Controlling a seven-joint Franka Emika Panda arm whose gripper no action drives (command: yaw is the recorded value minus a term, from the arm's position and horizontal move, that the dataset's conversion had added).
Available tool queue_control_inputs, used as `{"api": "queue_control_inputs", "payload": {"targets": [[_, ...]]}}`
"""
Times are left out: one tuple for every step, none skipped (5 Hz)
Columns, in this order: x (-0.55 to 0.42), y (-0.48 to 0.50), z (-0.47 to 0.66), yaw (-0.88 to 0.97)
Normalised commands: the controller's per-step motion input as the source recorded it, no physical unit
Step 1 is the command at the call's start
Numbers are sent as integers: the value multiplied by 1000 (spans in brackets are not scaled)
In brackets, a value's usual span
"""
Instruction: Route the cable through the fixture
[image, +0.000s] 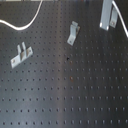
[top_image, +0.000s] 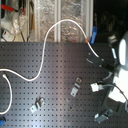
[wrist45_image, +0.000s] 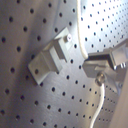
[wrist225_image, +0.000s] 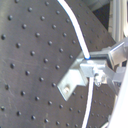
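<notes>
The cable (top_image: 44, 49) is a thin white cord that loops over the black perforated board in the second exterior view and runs on through my gripper (top_image: 91, 46). Its curve also shows at the first exterior view's upper left, cable (image: 29, 23). The gripper (image: 109, 23) hangs at the first exterior view's top right. In both wrist views the cable (wrist45_image: 76, 30) (wrist225_image: 75, 27) passes between the fingers, and the gripper (wrist45_image: 93, 65) (wrist225_image: 95, 67) is shut on it. A metal fixture bracket (wrist45_image: 50, 59) (wrist225_image: 74, 79) lies close beside the fingertips.
Two small metal brackets stand on the board: one (image: 73, 33) (top_image: 76, 88) near the middle, one (image: 20, 55) (top_image: 37, 105) further left. Another metal piece (top_image: 102, 115) sits by the robot's base. Clutter (top_image: 15, 17) lies beyond the board's far edge.
</notes>
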Motion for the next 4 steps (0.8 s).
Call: {"api": "queue_control_inputs", "payload": {"targets": [[-118,-38,109,-548],[0,1,29,-471],[96,-17,62,-331],[299,94,180,-357]]}}
